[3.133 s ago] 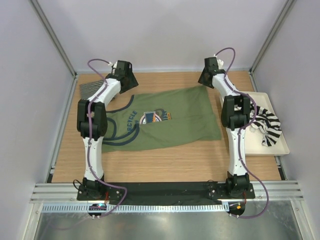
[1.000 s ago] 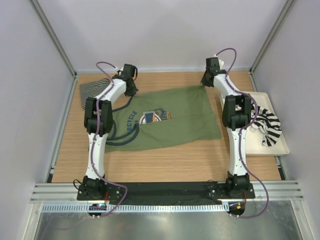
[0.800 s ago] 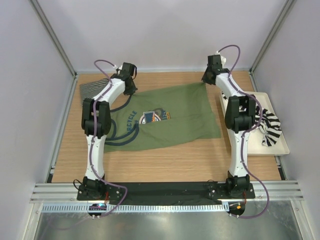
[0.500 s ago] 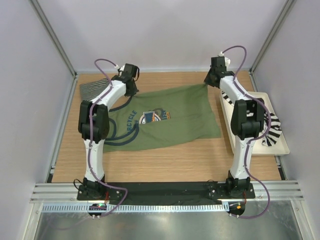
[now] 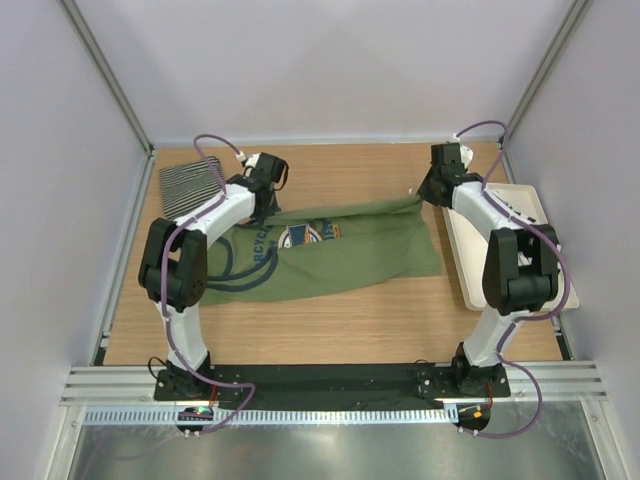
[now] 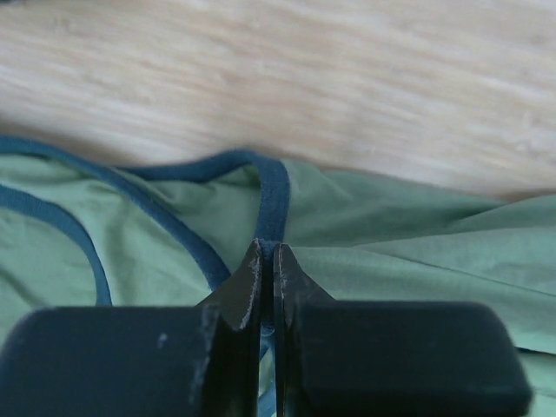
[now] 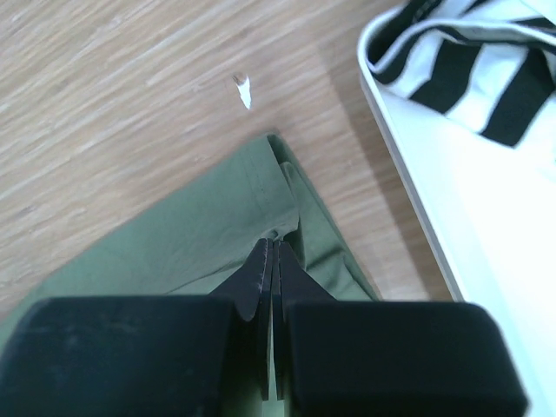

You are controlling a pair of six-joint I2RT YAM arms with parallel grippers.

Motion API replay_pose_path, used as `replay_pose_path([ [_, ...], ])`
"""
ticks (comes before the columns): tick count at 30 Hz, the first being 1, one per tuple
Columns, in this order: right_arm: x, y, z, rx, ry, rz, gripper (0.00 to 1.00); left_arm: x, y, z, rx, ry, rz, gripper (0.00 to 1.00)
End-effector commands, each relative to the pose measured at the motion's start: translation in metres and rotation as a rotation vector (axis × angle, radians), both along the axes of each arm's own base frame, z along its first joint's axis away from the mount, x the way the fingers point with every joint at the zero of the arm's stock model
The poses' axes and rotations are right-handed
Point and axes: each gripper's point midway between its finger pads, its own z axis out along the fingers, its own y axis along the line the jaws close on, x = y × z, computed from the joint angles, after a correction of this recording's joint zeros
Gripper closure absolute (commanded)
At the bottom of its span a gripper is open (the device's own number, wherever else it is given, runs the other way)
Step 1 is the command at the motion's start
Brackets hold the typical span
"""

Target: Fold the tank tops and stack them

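Observation:
The olive green tank top lies across the middle of the table, its far edge lifted and drawn nearer. My left gripper is shut on its navy-trimmed strap edge; in the left wrist view the trim runs into the closed left gripper. My right gripper is shut on the top's far right hem corner, and the right wrist view shows the green cloth bunched at the right gripper. The pinstriped tank top lies folded at the far left. The broad-striped tank top lies in the tray.
The cream tray stands along the right side, partly behind my right arm; its rim runs close to the right gripper. A small white scrap lies on the wood. Grey walls close in the table.
Both grippers, shut on the green top's far edge, have moved toward the near side, dragging that edge over the shirt. Both elbows swung outward, and the right arm now covers the broad-striped top.

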Motion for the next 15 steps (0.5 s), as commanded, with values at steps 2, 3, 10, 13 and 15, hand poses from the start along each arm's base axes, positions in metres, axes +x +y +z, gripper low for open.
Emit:
replay_pose_path([
  [2,-0.008,-0.011,0.033,-0.016,-0.104,-0.054,0.99,-0.011,0.001,0.012,0.027,-0.058,0.008,1.00],
  [3,-0.014,-0.013,0.026,-0.019,-0.087,-0.063,0.99,-0.017,-0.001,0.012,0.025,-0.057,0.005,1.00],
  [10,-0.035,-0.021,0.023,-0.039,-0.072,-0.099,0.99,-0.044,-0.012,0.021,0.064,-0.089,-0.031,1.00],
  [13,-0.041,-0.024,0.023,-0.044,-0.069,-0.107,0.99,-0.050,-0.011,0.027,0.061,-0.099,-0.031,1.00],
  [15,-0.044,-0.025,0.024,-0.050,-0.068,-0.112,0.99,-0.055,-0.010,0.030,0.063,-0.100,-0.034,1.00],
])
